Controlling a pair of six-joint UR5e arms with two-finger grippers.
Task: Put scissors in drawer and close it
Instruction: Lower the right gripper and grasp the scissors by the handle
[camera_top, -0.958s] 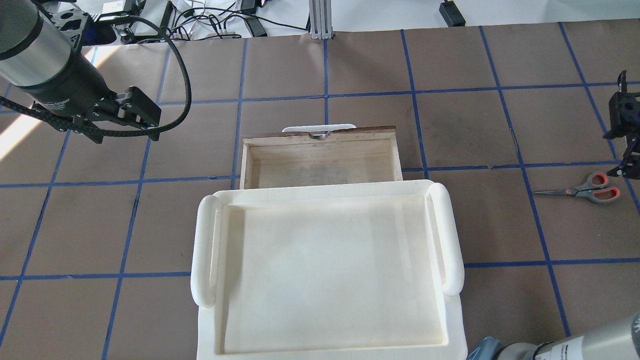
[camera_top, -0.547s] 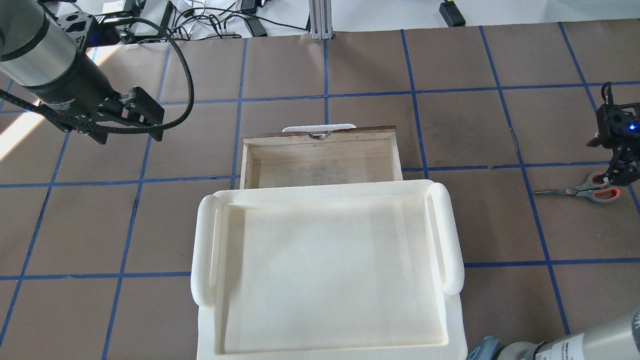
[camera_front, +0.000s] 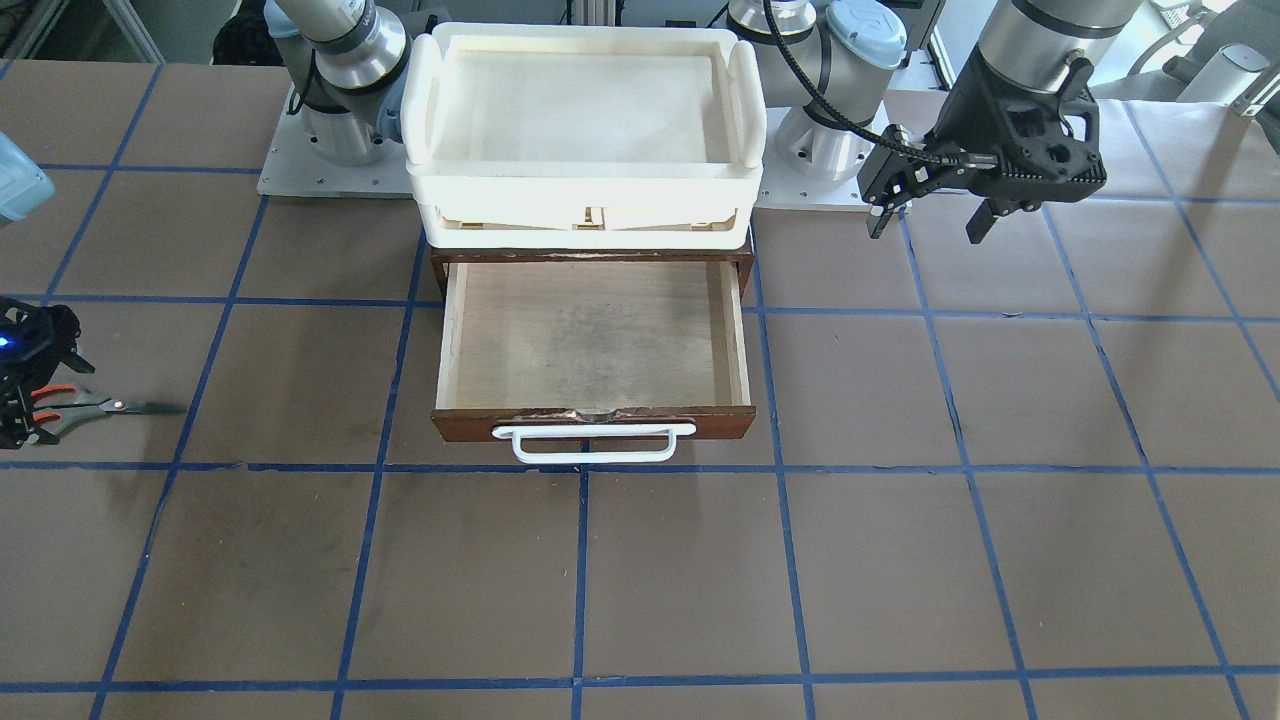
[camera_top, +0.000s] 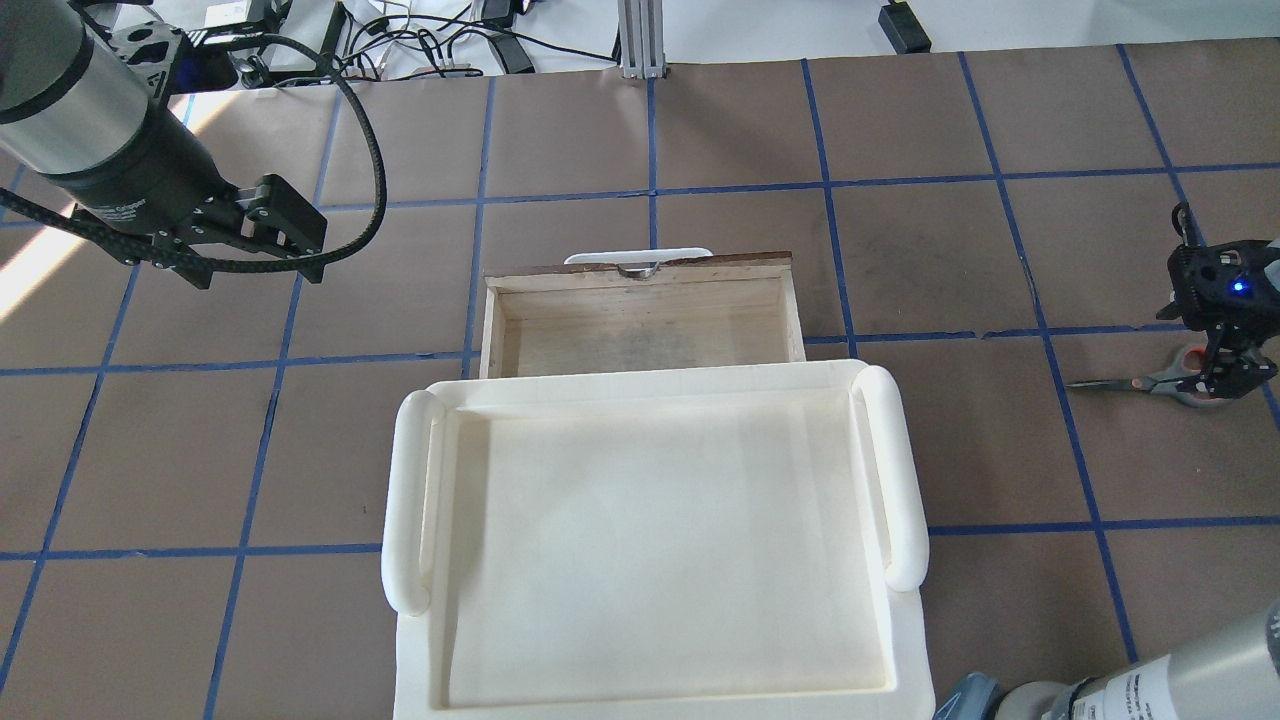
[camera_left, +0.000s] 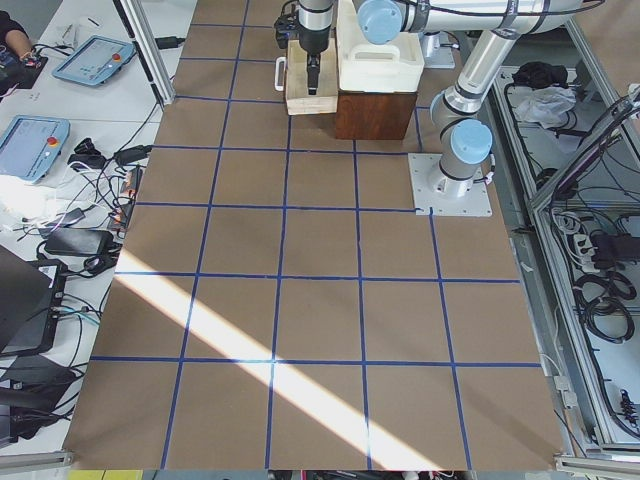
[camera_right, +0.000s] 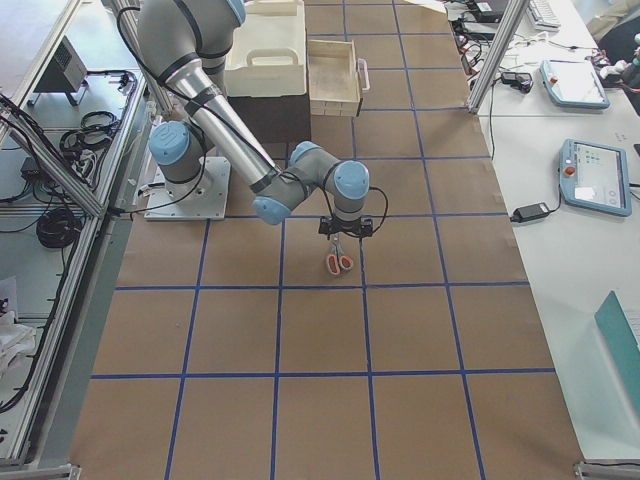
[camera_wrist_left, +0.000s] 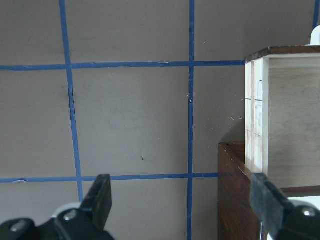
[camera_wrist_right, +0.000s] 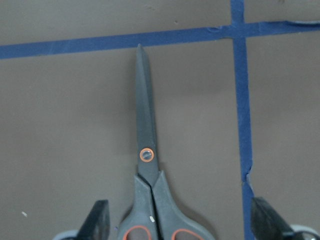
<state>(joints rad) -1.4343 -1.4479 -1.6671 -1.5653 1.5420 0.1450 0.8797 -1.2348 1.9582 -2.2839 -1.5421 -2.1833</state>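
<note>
Grasping: right gripper (camera_wrist_right: 182, 222), fingers apart over the scissors (camera_wrist_right: 146, 155), should drop and clamp; the drawer (camera_top: 640, 298) lies at nine o'clock

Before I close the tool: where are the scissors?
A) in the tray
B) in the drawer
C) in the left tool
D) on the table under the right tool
D: the scissors lie flat on the table, with the open right tool astride their handles.

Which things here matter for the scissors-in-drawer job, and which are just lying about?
Job: scissors, flat, not yet picked up; drawer, open, empty; right gripper, open over the handles.
Lying about: white tray above the drawer; left gripper, open, off to the side.
</note>
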